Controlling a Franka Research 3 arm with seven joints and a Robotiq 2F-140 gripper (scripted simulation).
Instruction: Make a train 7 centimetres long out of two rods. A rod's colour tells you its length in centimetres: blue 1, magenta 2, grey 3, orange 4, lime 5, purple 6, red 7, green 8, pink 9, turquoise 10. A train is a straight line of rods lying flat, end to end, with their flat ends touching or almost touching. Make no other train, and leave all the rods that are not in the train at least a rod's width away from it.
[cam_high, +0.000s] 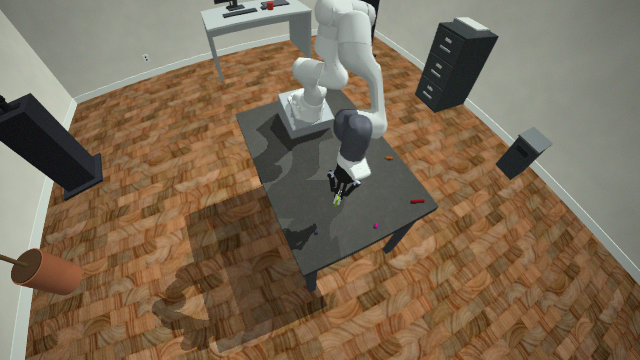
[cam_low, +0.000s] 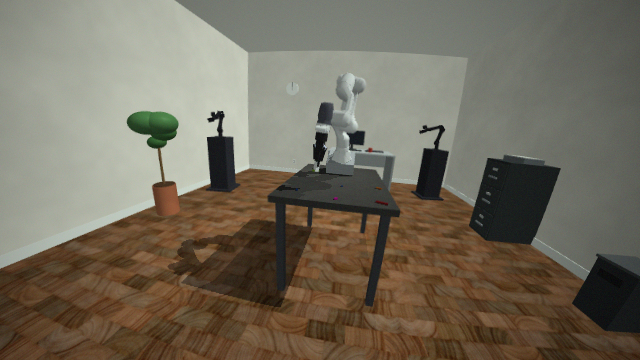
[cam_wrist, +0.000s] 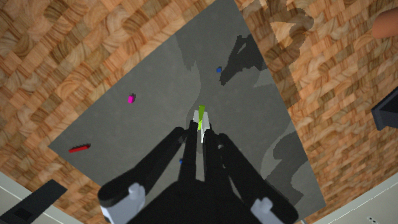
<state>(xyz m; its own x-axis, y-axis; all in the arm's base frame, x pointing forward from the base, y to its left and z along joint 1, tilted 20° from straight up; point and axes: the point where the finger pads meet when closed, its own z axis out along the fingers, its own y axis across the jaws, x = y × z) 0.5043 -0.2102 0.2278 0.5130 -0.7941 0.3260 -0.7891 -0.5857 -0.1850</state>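
My gripper (cam_high: 338, 197) (cam_low: 316, 168) (cam_wrist: 199, 117) is shut on the lime rod (cam_high: 337, 201) (cam_wrist: 201, 109) and holds it above the table. The rod's far end sticks out past the fingertips. The magenta rod (cam_high: 376, 225) (cam_low: 335, 199) (cam_wrist: 131, 99) lies near the table's front edge. One blue rod (cam_high: 316, 232) (cam_low: 297, 189) (cam_wrist: 219, 70) lies near the arm's shadow. Another blue rod (cam_low: 342, 186) (cam_wrist: 181, 161) is partly behind a finger in the wrist view and hidden in the top view. No two rods on the table touch.
The red rod (cam_high: 417, 201) (cam_low: 381, 203) (cam_wrist: 79, 148) lies near a corner of the dark table (cam_high: 350, 240). The orange rod (cam_high: 389, 158) (cam_low: 378, 188) lies near the table's side edge. The arm's base (cam_high: 306, 120) stands at the back of the table.
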